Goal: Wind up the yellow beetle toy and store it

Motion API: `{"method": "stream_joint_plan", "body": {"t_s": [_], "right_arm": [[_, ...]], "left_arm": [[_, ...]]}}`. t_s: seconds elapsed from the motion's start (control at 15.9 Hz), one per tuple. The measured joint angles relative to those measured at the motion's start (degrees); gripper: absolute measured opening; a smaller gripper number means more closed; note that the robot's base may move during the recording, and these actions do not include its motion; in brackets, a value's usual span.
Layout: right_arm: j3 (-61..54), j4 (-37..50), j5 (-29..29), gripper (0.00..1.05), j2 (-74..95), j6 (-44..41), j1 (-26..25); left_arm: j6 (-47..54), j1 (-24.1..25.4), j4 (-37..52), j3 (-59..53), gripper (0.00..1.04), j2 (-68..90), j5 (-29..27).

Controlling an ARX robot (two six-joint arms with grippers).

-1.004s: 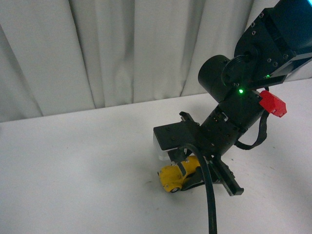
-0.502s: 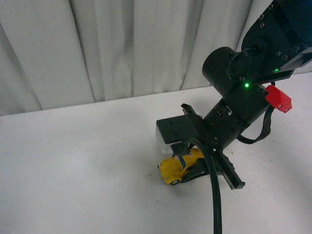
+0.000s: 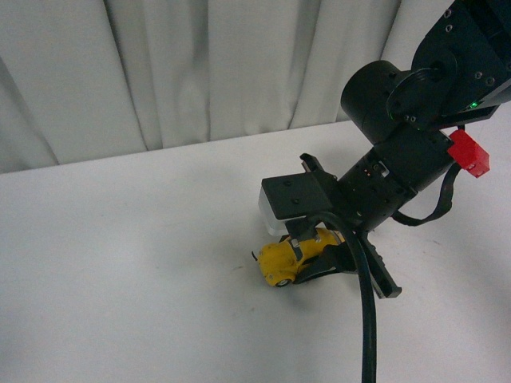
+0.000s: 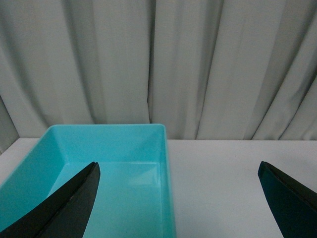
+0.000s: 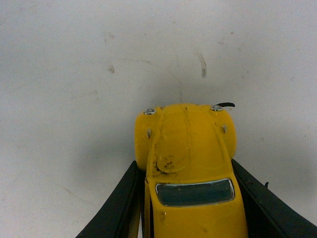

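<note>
The right gripper (image 3: 310, 262) is closed narrowly on the small glossy yellow beetle toy car (image 3: 281, 263), with one black finger against each flank. In the right wrist view the bonnet projects clear of the fingertips. The toy lies right of centre in the lower half of the front view, at or just above the white tabletop (image 3: 120, 279). We cannot tell whether its wheels bear on the surface.

We judge the winding step to be in hand. To do it well, we press the wheels flat, draw the car straight along its own axis, and hold the grip square so the body does not yaw.

The left gripper (image 4: 177, 171) stands wide apart and empty, facing the turquoise rectangular plastic bin (image 4: 109, 144), which is probably the storage place.
</note>
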Motion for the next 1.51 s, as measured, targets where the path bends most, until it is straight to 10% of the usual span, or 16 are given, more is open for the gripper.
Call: {"method": "stream_joint_plan", "body": {"t_s": [1.51], "right_arm": [[-15.4, -0.7, -2.1, 0.44, -5.9, -12.7, -25.0]], "left_arm": [[0.0, 0.0, 0.0, 0.0, 0.98, 0.0, 0.0]]}}
